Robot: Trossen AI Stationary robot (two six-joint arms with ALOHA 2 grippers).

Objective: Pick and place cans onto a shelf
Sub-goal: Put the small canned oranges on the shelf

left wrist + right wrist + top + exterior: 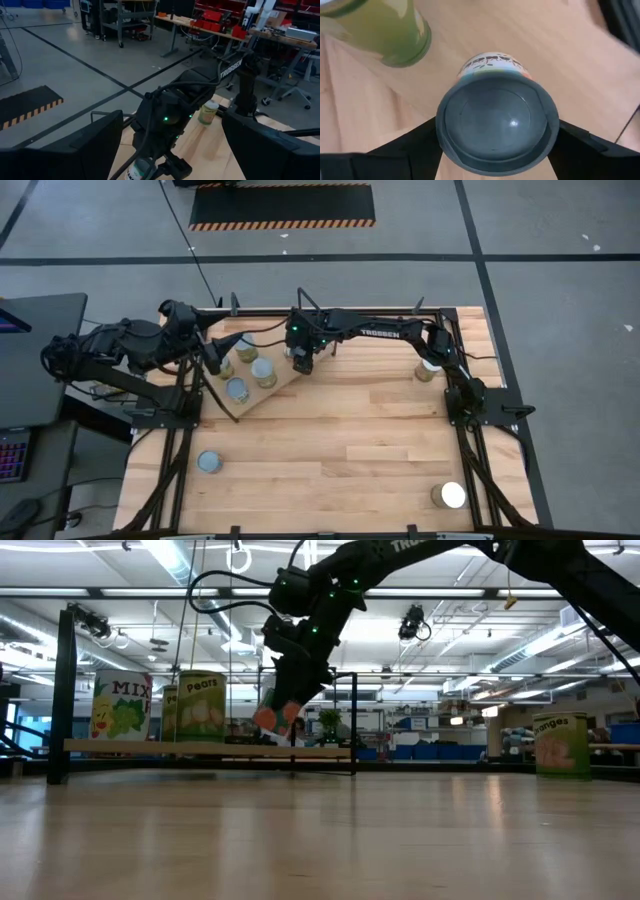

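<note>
Right gripper (300, 363): upper centre of the high view, at the right edge of the shelf; fingers opening around a can, one either side of its rim in the right wrist view.
Can between the fingers: fills the centre of the right wrist view, grey round top toward the camera, label with orange band behind; in the low view it stands near centre frame, on the shelf board.
Shelf (287, 385): light-wood board set askew, upper centre-left of the high view; in the low view a thin board in a black wire frame across the left half.
Cans on shelf: four round tops at upper centre-left of the high view, one bluish-white (263, 370); a green-sided can (395, 30) lies just beside the one being released, upper left of the right wrist view.
Cans off shelf: one at lower left (209, 462), one at lower right (451, 496), one at upper right by the right arm's base (428, 369), all well apart on the tabletop.
Left gripper (215, 358): upper left of the high view, at the shelf's left end; fingers spread wide and empty in the left wrist view.
Step in hand: judged as placing, the can set down on the board and being released.
Next move calls for: opening the fingers fully and drawing away from the can.
</note>
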